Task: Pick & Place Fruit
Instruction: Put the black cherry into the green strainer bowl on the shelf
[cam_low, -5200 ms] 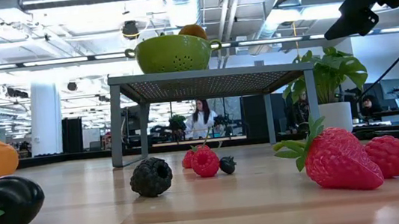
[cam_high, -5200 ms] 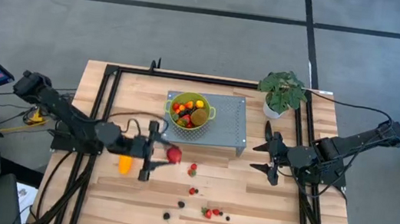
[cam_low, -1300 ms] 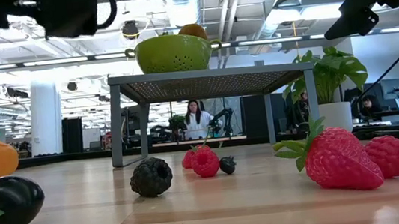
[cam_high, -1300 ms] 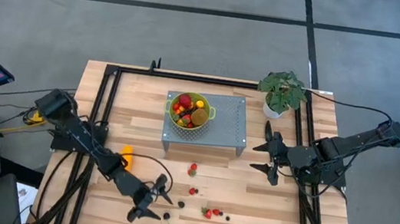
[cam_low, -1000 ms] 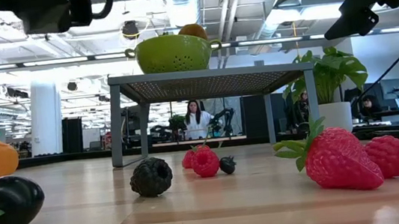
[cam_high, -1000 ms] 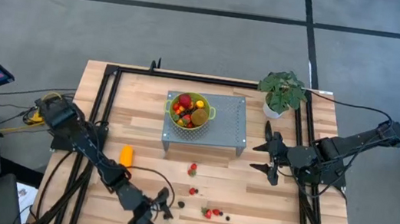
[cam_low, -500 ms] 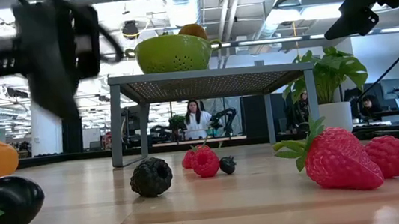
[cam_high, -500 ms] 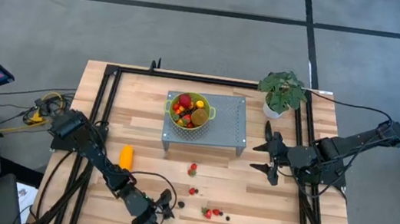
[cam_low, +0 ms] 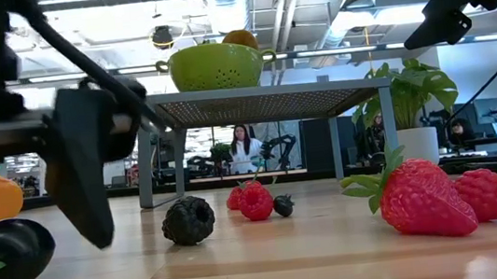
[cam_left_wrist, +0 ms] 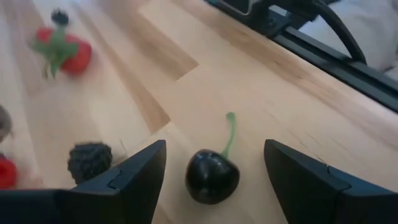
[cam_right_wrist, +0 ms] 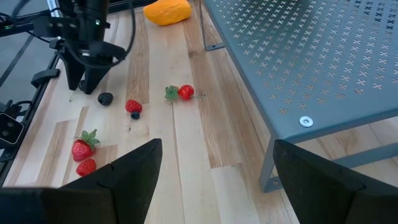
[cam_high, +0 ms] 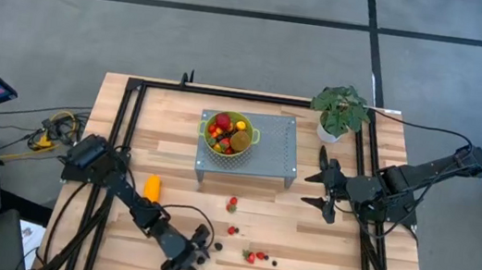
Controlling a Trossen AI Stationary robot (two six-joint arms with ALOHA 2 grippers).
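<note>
My left gripper (cam_high: 197,252) is open and low over the table's near part. Its fingers stand on either side of a dark cherry (cam_left_wrist: 211,176) with a green stem, without touching it. In the low view one finger (cam_low: 83,172) reaches down beside that cherry (cam_low: 4,257). A blackberry (cam_left_wrist: 90,162) lies close by on the wood. The green colander (cam_high: 228,133) on the grey stand holds red, orange and brown-green fruit. The long orange fruit (cam_high: 152,188) lies on the table. My right gripper (cam_high: 322,190) waits open, right of the stand.
Strawberries (cam_high: 253,255) and small red and dark berries (cam_high: 232,205) are scattered on the wood in front of the grey perforated stand (cam_high: 276,149). A potted plant (cam_high: 339,111) stands at the far right. Black frame rails (cam_high: 124,138) run along the table's sides.
My left gripper has moved toward the table's near edge and come down to table height over the dark cherry, entering the low view from above. The large red fruit it held is now in the colander; the other fruit has stayed where it was.
</note>
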